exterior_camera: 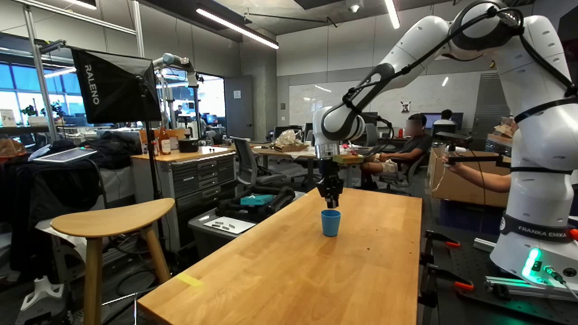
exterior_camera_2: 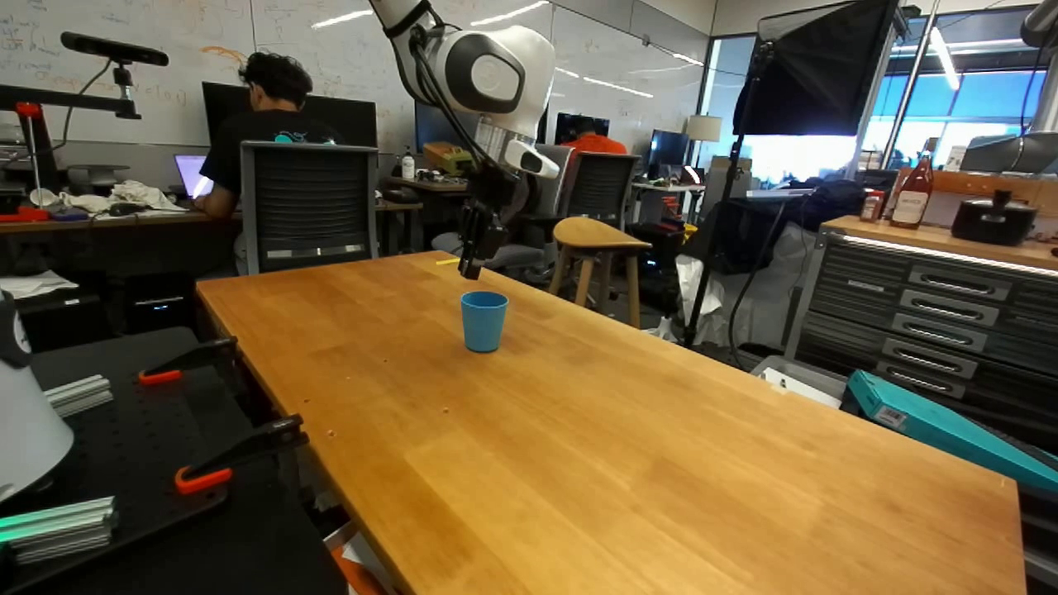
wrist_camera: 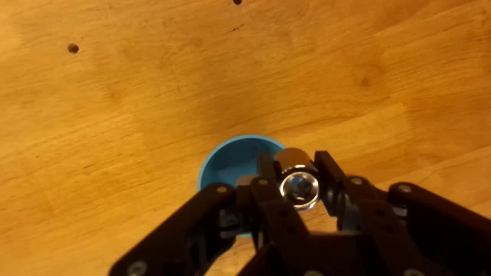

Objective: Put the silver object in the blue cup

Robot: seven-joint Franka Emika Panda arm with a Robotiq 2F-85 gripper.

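Note:
The silver object [wrist_camera: 300, 188] is a shiny round metal piece with a hollow end, like a socket. My gripper [wrist_camera: 294, 159] is shut on it, one finger on each side. The blue cup [exterior_camera: 331, 223] stands upright on the wooden table; it also shows in an exterior view [exterior_camera_2: 483, 322]. In the wrist view the cup [wrist_camera: 226, 168] opens upward just left of the silver object, partly hidden by the left finger. In both exterior views the gripper [exterior_camera: 333, 203] [exterior_camera_2: 471, 268] points down a little above the cup's rim. The object is hard to make out there.
The long wooden table [exterior_camera: 289, 280] carries the cup. Clamps with orange tips [exterior_camera_2: 202, 479] grip its edge on the robot base side. A wooden stool [exterior_camera: 113, 219] and a grey bin [exterior_camera: 212, 230] stand beside the opposite edge. A yellow tape strip [exterior_camera: 189, 280] lies on the table.

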